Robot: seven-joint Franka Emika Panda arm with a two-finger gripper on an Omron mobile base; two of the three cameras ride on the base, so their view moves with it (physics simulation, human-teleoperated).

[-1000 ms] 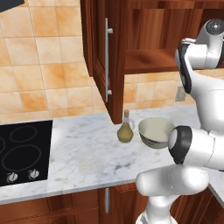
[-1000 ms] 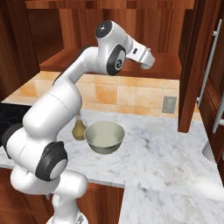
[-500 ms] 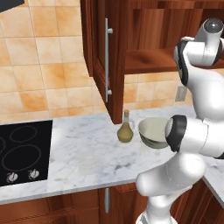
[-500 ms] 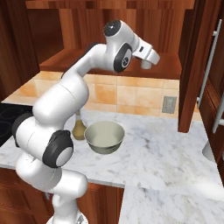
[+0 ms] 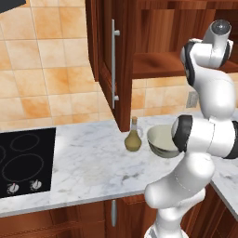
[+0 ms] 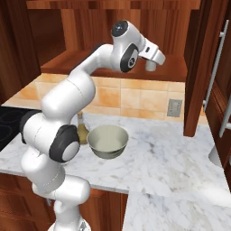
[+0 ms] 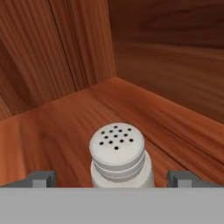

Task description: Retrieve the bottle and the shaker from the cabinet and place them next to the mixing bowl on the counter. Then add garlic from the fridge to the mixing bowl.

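Since the earlier frame the arm has swung further into the open cabinet [image 5: 121, 69], its hand now over the shelf. The gripper [image 7: 111, 178] stands fully open, holding nothing, with the shaker [image 7: 118, 156] between its dark tips on the reddish wood-grain floor near a back corner. The shaker is round, pale, with a ribbed perforated cap. On the veined marble counter [image 5: 88, 158], the bulbous olive bottle [image 5: 133, 137] stands just beside the deep pale mixing bowl [image 6: 107, 140].
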